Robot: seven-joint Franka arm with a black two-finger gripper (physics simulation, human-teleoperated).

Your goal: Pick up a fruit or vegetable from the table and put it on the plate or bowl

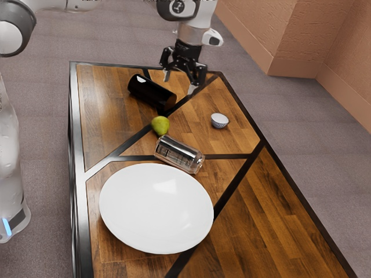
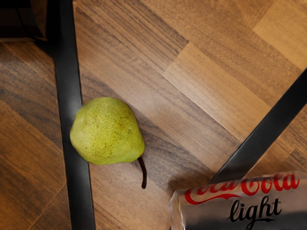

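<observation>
Hovering over the far end of the wooden surface (image 1: 278, 220), the fingers (image 1: 167, 72) are spread, holding nothing; the green pear (image 1: 160, 125) lies just beyond the Coca-Cola light can (image 1: 179, 154), apart from the white plate (image 1: 156, 208).

There is one green pear (image 1: 160, 124). There is one shiny soda can (image 1: 179, 154) with red letters. There is one black cup (image 1: 152, 92). There is one small bowl (image 1: 219, 120). There is one big white plate (image 1: 156, 207). They are all on one wooden counter (image 1: 278, 214).
</observation>
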